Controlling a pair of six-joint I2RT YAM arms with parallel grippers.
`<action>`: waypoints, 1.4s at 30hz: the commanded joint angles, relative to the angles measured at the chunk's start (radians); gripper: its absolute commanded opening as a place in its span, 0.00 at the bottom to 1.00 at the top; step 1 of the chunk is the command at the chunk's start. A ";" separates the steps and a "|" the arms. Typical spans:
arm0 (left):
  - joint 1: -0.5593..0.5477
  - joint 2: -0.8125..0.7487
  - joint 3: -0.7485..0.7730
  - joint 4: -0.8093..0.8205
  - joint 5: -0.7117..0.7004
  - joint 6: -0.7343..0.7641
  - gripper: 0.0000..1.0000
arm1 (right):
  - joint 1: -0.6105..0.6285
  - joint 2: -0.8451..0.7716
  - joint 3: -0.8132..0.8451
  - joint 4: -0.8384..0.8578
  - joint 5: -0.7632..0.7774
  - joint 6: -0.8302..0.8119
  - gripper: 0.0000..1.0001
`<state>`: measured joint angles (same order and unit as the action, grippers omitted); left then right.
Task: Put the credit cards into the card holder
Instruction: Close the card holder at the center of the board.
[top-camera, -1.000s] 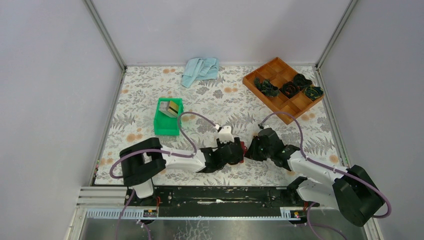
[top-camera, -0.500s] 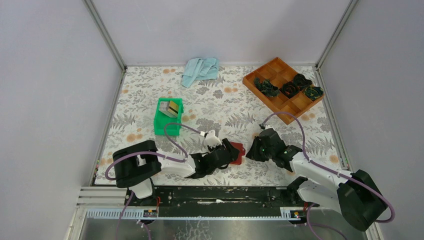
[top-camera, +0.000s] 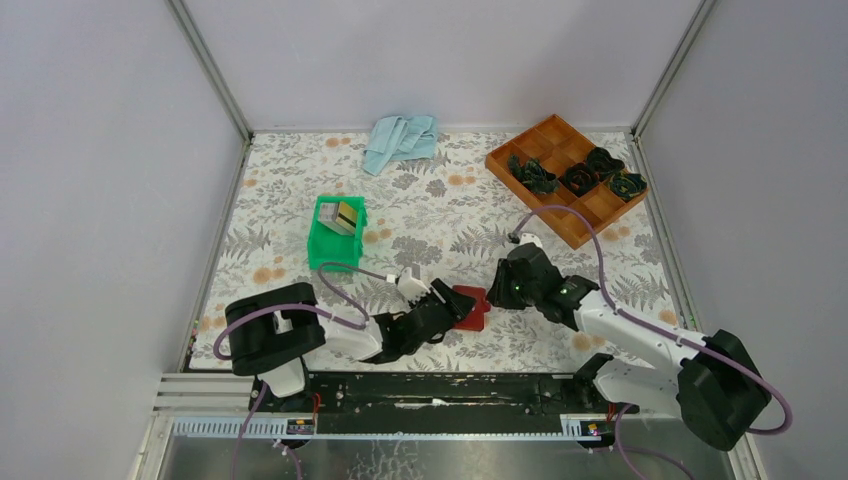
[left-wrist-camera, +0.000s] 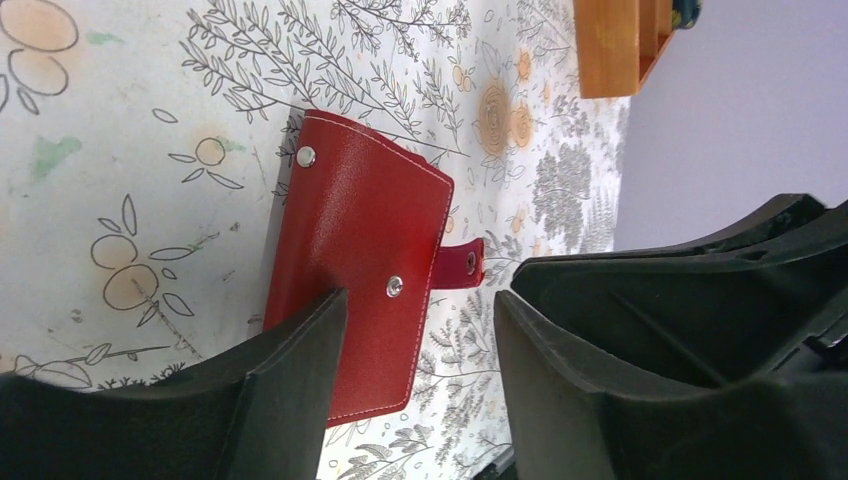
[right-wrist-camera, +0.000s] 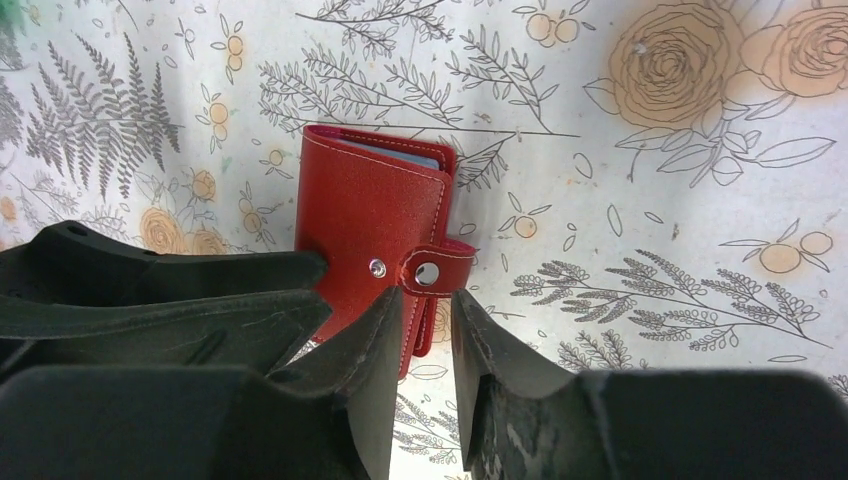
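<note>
A closed red card holder (right-wrist-camera: 370, 210) lay between the left gripper (left-wrist-camera: 420, 320), fingers spread, and the right gripper (right-wrist-camera: 427, 305), fingers barely parted, both empty.

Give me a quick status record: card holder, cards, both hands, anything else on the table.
card holder: closed, lying flat between the two hands
snap tab: looks unfastened
credit cards: inside the holder, an edge showing at its open end
left hand: open, one finger overlapping the holder's near edge
right hand: jaws slightly apart, tips right at the snap tab, nothing between them
other items: blue cloth and orange tray along the far edge
</note>
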<state>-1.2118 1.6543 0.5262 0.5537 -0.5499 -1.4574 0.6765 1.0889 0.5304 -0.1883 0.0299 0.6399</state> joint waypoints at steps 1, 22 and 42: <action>-0.005 0.015 -0.075 0.075 -0.017 -0.114 0.66 | 0.051 0.036 0.071 -0.043 0.092 -0.027 0.33; -0.003 0.073 -0.152 0.241 0.006 -0.187 0.68 | 0.177 0.200 0.196 -0.117 0.258 -0.019 0.35; -0.002 0.081 -0.121 0.160 0.004 -0.187 0.39 | 0.200 0.257 0.241 -0.155 0.302 -0.031 0.19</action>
<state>-1.2102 1.7134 0.3977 0.7906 -0.5461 -1.6501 0.8623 1.3376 0.7284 -0.3321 0.2955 0.6170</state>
